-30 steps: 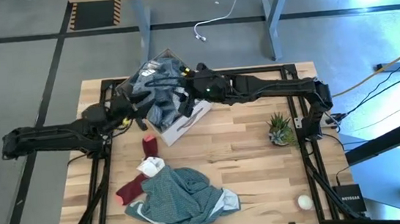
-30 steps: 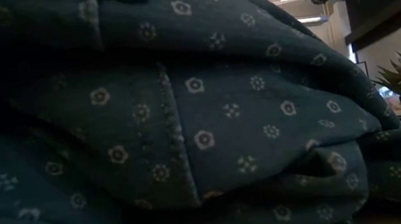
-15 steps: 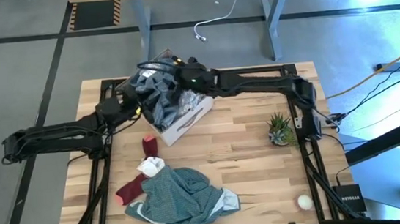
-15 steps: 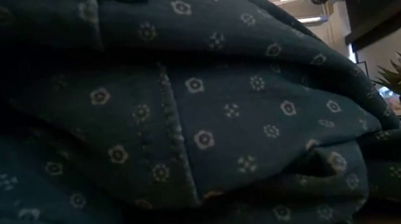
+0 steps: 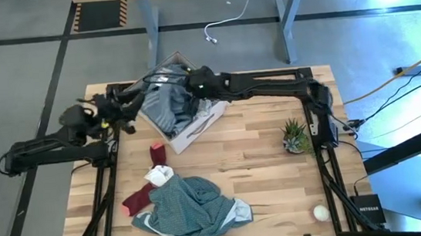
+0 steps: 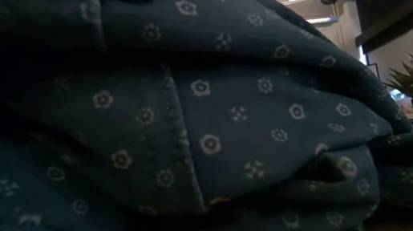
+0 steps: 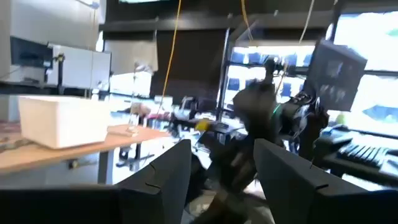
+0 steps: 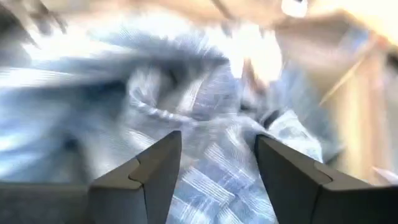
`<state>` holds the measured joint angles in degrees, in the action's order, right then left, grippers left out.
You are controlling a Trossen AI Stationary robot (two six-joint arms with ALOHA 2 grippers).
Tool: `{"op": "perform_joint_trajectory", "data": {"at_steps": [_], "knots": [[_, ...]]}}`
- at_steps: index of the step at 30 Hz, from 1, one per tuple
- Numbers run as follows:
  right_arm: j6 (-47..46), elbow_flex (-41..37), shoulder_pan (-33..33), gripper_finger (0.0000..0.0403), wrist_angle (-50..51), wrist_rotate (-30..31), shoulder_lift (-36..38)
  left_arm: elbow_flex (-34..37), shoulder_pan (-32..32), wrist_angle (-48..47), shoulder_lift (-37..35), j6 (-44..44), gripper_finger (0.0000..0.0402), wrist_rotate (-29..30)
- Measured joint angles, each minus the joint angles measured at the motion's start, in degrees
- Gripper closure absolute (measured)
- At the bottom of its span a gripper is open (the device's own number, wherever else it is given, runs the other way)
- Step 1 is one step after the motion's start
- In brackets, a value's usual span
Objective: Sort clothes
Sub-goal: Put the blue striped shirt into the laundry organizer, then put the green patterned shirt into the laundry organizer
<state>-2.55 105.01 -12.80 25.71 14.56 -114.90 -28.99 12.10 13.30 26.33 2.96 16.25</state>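
Teal-green garment [image 5: 191, 209] heaped near front of table [image 5: 262, 167], blocking low camera almost fully.

Cardboard box [image 5: 196, 129] at far left holds grey and light blue clothes [image 5: 164, 105], likely sorting bin.

Right gripper [image 5: 194, 83] over box, jaws apart, nothing between them; blue plaid cloth beneath.

Left gripper [image 5: 126, 110] off box's left edge, jaws apart, empty.

Dark red socks [image 5: 135, 199], small white piece [image 5: 158, 175] beside teal heap.

Box contents partly hidden by arm.

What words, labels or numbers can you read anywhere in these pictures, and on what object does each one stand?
"NETGEAR", in white letters on the small black box beside the table's near right corner in the high view; small, so the reading is tentative.
The cardboard box shows dark marks, too small to read.
Nothing else bears readable text.
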Motion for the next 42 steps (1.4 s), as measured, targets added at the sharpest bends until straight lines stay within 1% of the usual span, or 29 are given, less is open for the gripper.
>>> {"op": "perform_joint_trajectory", "data": {"at_steps": [3, 8, 10, 13, 16, 18, 22, 25, 27, 29, 35, 36, 37, 42], "knots": [[2.55, 2.87, 2.44, 0.018, 1.42, 2.04, 4.56, -0.02, -0.73, -2.25, -2.8, 0.12, 0.0231, 0.0], [4.39, 4.44, 8.31, 0.018, 6.35, 2.3, 10.93, -0.02, -1.03, -5.6, -4.74, 2.09, 0.0231, 0.0], [4.57, 4.52, 11.31, 0.018, 9.08, 0.97, 12.75, -0.02, -1.03, -6.95, -4.83, 3.09, 0.0231, 0.0], [4.59, 4.39, 16.1, 0.018, 14.66, -2.67, 13.24, -0.02, -1.03, -7.33, -4.8, 4.17, 0.0231, 0.0], [4.6, 0.51, 20.82, 0.018, 15.61, -4.27, 12.43, -0.02, -1.03, -7.27, -4.82, 4.51, 0.0231, 0.01], [4.62, -3.62, 23.3, 0.018, 13.94, -4.61, 11.91, -0.02, -1.03, -7.25, -4.81, 5.31, 0.0231, 0.02], [4.62, -11.09, 26.32, 0.018, 4.26, -6.04, 10.26, -0.02, -1.03, -7.27, -4.81, 6.29, 0.0231, 0.02], [4.08, -14.26, 27.25, 0.018, -3.92, -6.29, 7.68, -0.02, -1.03, -7.77, -4.81, 6.81, 0.0231, 0.02], [2.62, -14.38, 27.75, 0.018, -6.76, -6.73, 5.55, -0.02, -1.03, -8.02, -4.81, 6.6, 0.0231, 0.02], [0.78, -14.31, 27.83, 0.018, -8.94, -8.76, 3.41, -0.02, -1.03, -7.98, -4.81, 6.08, 0.0231, 0.02], [-7.71, -14.38, 27.67, 0.018, -12.98, -22.84, -2.4, -0.02, -1.03, -8.43, -4.81, 6.14, 0.0231, 0.02], [-8.51, -14.38, 27.68, 0.018, -13.74, -24.24, -2.88, -0.02, -1.03, -8.55, -4.81, 6.23, 0.0231, 0.02], [-9.27, -14.38, 27.72, 0.018, -14.1, -24.51, -3.28, -0.02, -1.03, -8.39, -4.81, 6.35, 0.0231, 0.02], [-11.12, -14.34, 27.72, 0.018, -13.06, -21.85, -5.16, -0.02, -1.03, -8.46, -4.81, 7.13, 0.0231, 0.02]]}}
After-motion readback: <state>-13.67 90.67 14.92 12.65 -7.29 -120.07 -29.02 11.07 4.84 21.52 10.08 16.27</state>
